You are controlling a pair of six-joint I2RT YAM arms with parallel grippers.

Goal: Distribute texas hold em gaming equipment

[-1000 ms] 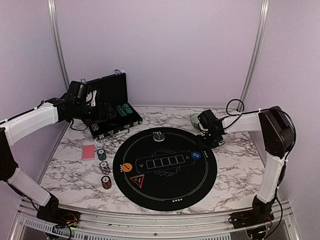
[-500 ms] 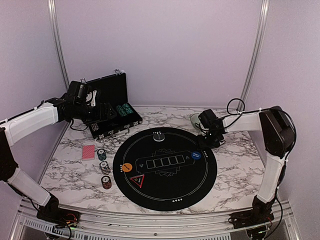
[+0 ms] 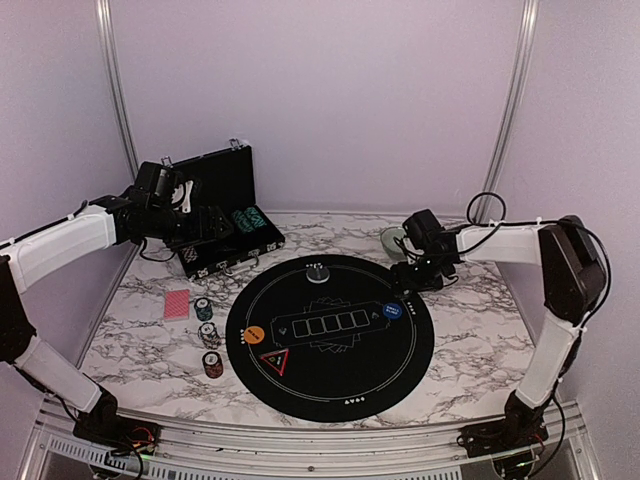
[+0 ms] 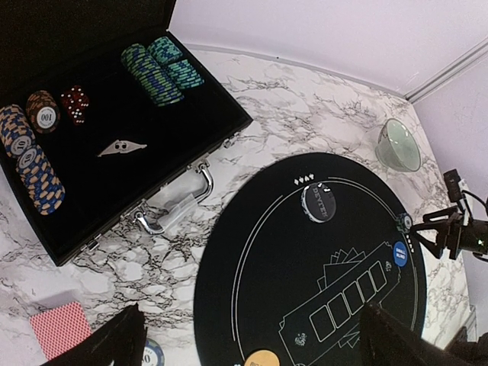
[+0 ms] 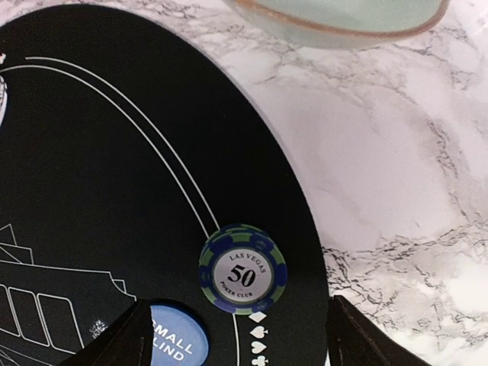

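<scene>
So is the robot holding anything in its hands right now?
No, nothing. The right hand is open above a 50 poker chip lying loose on the black mat, and the left hand is open and empty too.

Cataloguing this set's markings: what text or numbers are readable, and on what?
"LAS VEGAS 50 POKER CLUB": green-and-blue striped poker chip.
"SMALL" and "LIND": round blue button disc, cut off.
"100": brown-striped chip in open black case.
White-rimmed round disc on black mat: too blurred.

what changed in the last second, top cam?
Right gripper lifted slightly and drew back rightward, jaws opening; it seems to have let go of the 50 chip, which lies free at the mat edge. Left gripper, open by the case, and the cards stayed put.
</scene>
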